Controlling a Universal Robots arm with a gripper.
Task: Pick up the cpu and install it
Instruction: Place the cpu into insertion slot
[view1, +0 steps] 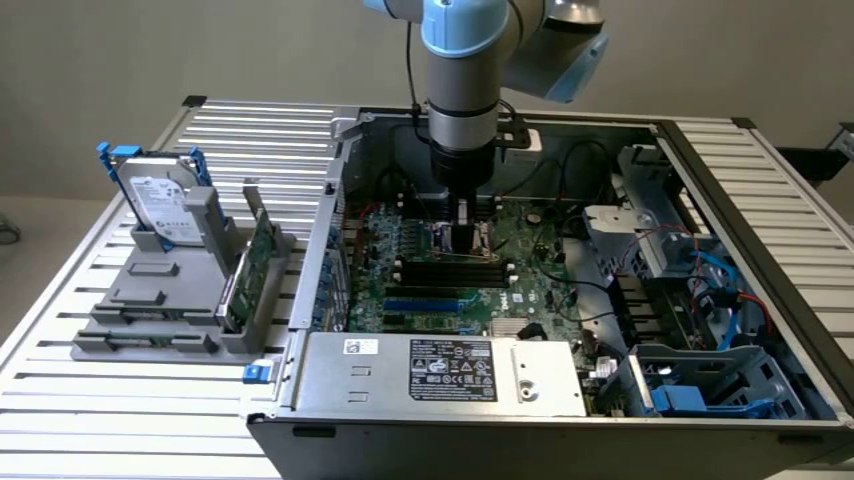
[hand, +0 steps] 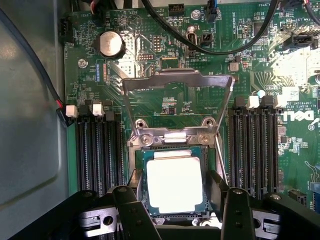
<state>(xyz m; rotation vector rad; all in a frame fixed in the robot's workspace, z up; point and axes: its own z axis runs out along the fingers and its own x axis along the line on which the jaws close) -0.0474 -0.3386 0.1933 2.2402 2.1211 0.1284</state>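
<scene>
The cpu (hand: 174, 184), a small square chip with a silvery top, lies flat in the socket on the green motherboard (hand: 150, 55). The socket's metal load plate (hand: 177, 80) is hinged up and open behind it. My gripper (hand: 175, 186) is open, its black fingers (hand: 131, 200) standing on either side of the chip, close to its edges. In the exterior view the arm reaches straight down into the open computer case, and the gripper (view1: 462, 235) is low over the motherboard (view1: 534, 290).
Black memory slots (hand: 97, 150) flank the socket, and black cables (hand: 225, 47) cross the board beyond it. Outside the case, a grey holder (view1: 147, 300) carries a hard drive (view1: 167, 210) and an upright green card (view1: 254, 265). The power supply (view1: 441, 370) sits at the case's front.
</scene>
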